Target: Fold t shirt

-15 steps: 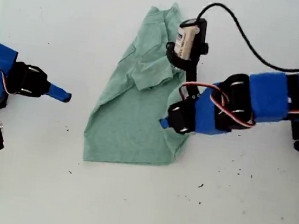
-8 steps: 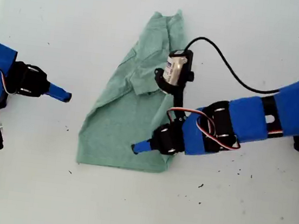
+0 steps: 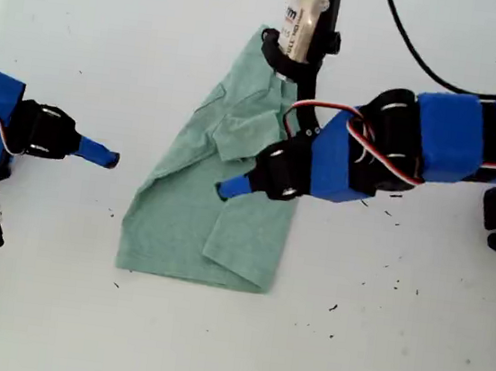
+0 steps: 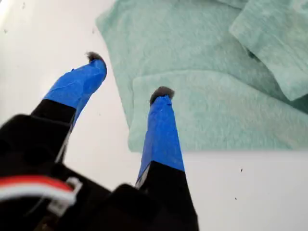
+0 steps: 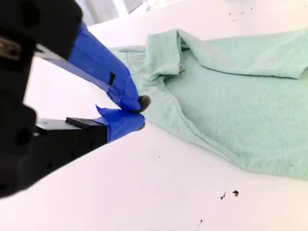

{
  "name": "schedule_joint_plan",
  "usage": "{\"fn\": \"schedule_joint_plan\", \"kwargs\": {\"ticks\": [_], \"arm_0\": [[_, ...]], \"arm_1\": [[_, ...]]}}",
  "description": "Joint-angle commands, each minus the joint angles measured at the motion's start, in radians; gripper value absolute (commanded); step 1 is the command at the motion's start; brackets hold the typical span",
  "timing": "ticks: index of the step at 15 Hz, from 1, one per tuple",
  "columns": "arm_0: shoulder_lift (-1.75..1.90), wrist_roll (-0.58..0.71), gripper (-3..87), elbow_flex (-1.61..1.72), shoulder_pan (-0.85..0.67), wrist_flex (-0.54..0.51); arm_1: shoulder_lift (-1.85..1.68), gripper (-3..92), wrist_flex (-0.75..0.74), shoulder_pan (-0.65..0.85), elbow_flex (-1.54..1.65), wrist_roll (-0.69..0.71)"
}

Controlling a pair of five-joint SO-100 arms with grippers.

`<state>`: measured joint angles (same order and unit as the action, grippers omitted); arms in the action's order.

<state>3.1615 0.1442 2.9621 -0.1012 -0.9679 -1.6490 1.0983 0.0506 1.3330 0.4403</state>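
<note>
My first gripper is hovering with its jaws spread and nothing between them, one fingertip over the folded edge of the t shirt, the other over the bare white table. My second gripper is resting clenched on nothing, well apart from the cloth at the exterior view's left, while the t shirt is lying partly folded just ahead of its tips.

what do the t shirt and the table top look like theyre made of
The t shirt: apparently soft knit fabric, matte sage green; it shows a fine heathered fleck and limp folds.
The table: smooth, hard-looking white surface with a faint sheen; whether laminate or painted board, I cannot tell. Small dark specks lie on it.
</note>
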Motion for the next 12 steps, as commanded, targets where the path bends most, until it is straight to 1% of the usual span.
{"fn": "schedule_joint_plan", "kwargs": {"ticks": [1, 2, 3, 4, 5, 7, 9, 12], "arm_0": [[0.006, -0.002, -0.2, -0.009, -0.006, 0.003], [0.006, -0.002, -0.2, -0.008, -0.008, 0.005], [0.006, -0.002, -0.2, -0.006, -0.008, 0.005], [0.006, -0.002, -0.2, -0.006, -0.009, 0.006], [0.006, -0.002, -0.2, -0.005, -0.009, 0.006], [0.005, -0.003, -0.2, -0.002, -0.008, 0.009], [-0.012, -0.015, -0.2, 0.002, 0.017, 0.011], [-0.242, -0.169, -0.3, -0.123, 0.175, -0.017]], "arm_1": [[-0.155, 11.7, 0.003, 0.023, 0.138, -0.003], [-0.247, 1.9, -0.012, 0.043, 0.267, 0.018], [-0.377, 0.5, -0.035, 0.067, 0.426, 0.066], [-0.535, 0.6, -0.052, 0.087, 0.6, 0.15], [-0.71, 1.0, -0.049, 0.13, 0.802, 0.199], [-1.069, 2.5, -0.06, 0.23, 1.215, 0.256], [-1.252, 2.5, 0.003, 0.304, 1.416, 0.265], [-1.531, 2.5, 0.051, 0.35, 1.629, 0.267]]}}
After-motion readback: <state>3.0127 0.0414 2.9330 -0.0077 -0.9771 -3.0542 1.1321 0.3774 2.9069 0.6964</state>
